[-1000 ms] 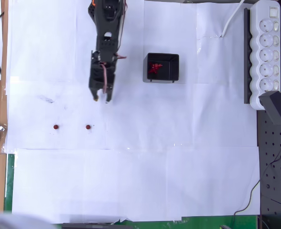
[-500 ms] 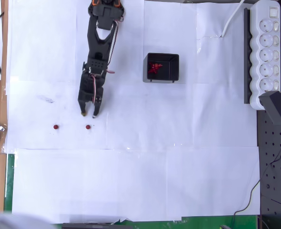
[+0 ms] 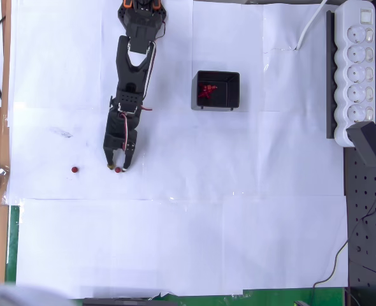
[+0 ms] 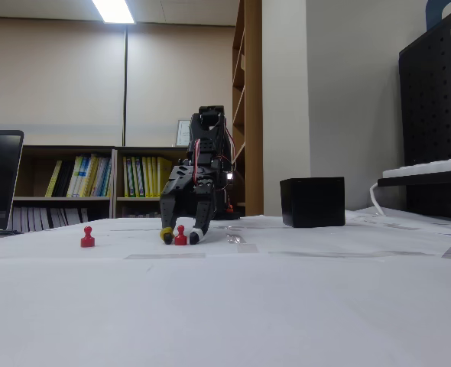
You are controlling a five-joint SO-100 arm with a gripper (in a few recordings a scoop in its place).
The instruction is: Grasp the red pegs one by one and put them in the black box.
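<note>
Two red pegs stand upright on the white paper. One red peg point(image 3: 117, 169) point(image 4: 180, 236) sits between the fingertips of my gripper point(image 3: 116, 167) point(image 4: 180, 235), which is lowered to the table with its jaws open around the peg. The other red peg point(image 3: 74, 169) point(image 4: 87, 238) stands apart to the left in both views. The black box point(image 3: 217, 90) point(image 4: 312, 202) lies up and to the right of the gripper in the overhead view, with several red pegs point(image 3: 206, 90) heaped in its left side.
A white power strip point(image 3: 357, 70) runs down the right edge of the overhead view, beside a black pegboard point(image 3: 368, 210). The table's wooden left edge point(image 3: 3, 95) borders the paper. White paper stretches wide below the gripper.
My arm has stretched downward in the overhead view, carrying the open gripper from well above the pegs down to the right-hand peg, which now sits between its fingertips.
</note>
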